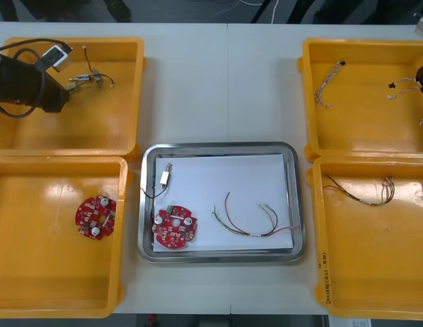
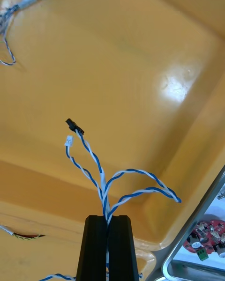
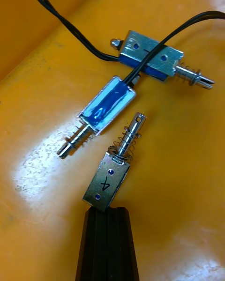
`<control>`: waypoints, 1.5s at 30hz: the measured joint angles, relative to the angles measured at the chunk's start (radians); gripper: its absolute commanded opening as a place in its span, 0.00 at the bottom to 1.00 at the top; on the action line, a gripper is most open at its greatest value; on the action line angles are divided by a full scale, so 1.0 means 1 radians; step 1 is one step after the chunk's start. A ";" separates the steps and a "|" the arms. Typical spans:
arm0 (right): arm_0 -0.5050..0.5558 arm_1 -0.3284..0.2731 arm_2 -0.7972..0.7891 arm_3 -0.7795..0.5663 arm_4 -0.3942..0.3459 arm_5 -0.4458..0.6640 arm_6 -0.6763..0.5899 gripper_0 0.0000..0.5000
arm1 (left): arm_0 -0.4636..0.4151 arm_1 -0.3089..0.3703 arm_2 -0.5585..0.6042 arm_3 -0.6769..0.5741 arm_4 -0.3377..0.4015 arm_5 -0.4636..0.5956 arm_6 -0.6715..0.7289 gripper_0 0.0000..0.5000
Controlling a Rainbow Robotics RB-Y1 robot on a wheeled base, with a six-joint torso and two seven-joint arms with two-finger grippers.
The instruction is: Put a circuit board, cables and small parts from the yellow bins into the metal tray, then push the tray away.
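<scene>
In the far left yellow bin (image 1: 75, 122) my left gripper (image 1: 68, 86) reaches in among small metal parts (image 1: 87, 80). In the left wrist view that gripper (image 3: 107, 210) is shut on a small metal part (image 3: 108, 183) marked with a 4, which sticks out tilted from the fingertips. Two more parts on black wires (image 3: 140, 58) lie just beyond it on the bin floor. At the far right bin (image 1: 361, 133) my right gripper (image 2: 108, 218) is shut on a twisted blue and white cable (image 2: 101, 168), held above the bin floor; the same cable (image 1: 402, 86) hangs by the gripper (image 1: 422, 80).
The metal tray (image 1: 218, 146) in the middle holds a red circuit board (image 1: 174, 228), a small metal part (image 1: 165, 178) and a red and yellow cable (image 1: 252, 221). Another board (image 1: 96, 216) lies in the near left bin. More cables (image 1: 327, 85) rest in the right bins.
</scene>
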 measured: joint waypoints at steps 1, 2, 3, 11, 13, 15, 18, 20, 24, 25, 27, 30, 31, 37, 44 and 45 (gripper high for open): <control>0.008 0.000 -0.002 -0.017 -0.013 0.000 0.000 0.00 | 0.000 0.000 0.000 0.000 0.003 0.010 0.000 0.00; 0.017 0.000 -0.002 -0.035 -0.028 0.000 0.000 0.00 | 0.000 0.000 0.000 -0.001 0.005 0.020 0.000 0.00; 0.027 0.000 -0.002 -0.058 -0.044 0.001 0.000 0.00 | 0.000 0.001 0.000 -0.003 0.006 0.031 0.000 0.00; 0.120 0.000 -0.001 -0.261 -0.204 0.002 0.000 0.00 | 0.001 0.004 0.000 -0.031 0.007 0.127 0.000 0.00; 0.144 0.000 0.001 -0.313 -0.243 0.002 0.000 0.00 | 0.002 0.005 0.000 -0.035 0.008 0.151 0.000 0.00; 0.166 0.000 0.008 -0.361 -0.280 0.003 -0.001 0.00 | 0.002 0.006 0.000 -0.036 0.009 0.177 0.000 0.00; 0.187 0.000 0.031 -0.409 -0.342 0.003 -0.001 0.00 | 0.002 0.010 -0.001 -0.038 0.009 0.220 0.000 0.00; 0.192 0.000 0.053 -0.431 -0.376 0.003 -0.001 0.00 | 0.002 0.013 -0.004 -0.041 0.008 0.240 0.000 0.00; 0.192 -0.002 0.118 -0.477 -0.432 0.003 -0.006 0.00 | 0.002 0.021 -0.025 -0.044 -0.002 0.256 0.000 0.00; 0.192 -0.004 0.138 -0.491 -0.445 0.003 -0.012 0.00 | 0.002 0.022 -0.031 -0.045 -0.005 0.257 0.000 0.00; 0.192 -0.011 0.181 -0.520 -0.474 0.003 -0.033 0.00 | 0.002 0.025 -0.038 -0.046 -0.008 0.257 0.000 0.01; 0.192 -0.029 0.245 -0.556 -0.509 0.003 -0.049 0.00 | 0.002 0.027 -0.040 -0.048 -0.009 0.262 0.000 0.56; 0.192 -0.034 0.263 -0.564 -0.522 0.003 -0.049 0.00 | 0.003 0.027 -0.040 -0.048 -0.010 0.263 0.000 0.91; 0.189 -0.043 0.334 -0.574 -0.600 0.003 -0.050 0.00 | 0.003 0.028 -0.040 -0.049 -0.009 0.268 0.001 1.00; 0.149 -0.043 0.444 -0.574 -0.618 0.003 -0.061 0.00 | 0.003 0.034 -0.040 -0.054 -0.007 0.288 0.001 1.00; 0.141 -0.043 0.464 -0.574 -0.619 0.003 -0.061 0.00 | 0.003 0.036 -0.040 -0.059 -0.007 0.297 0.001 1.00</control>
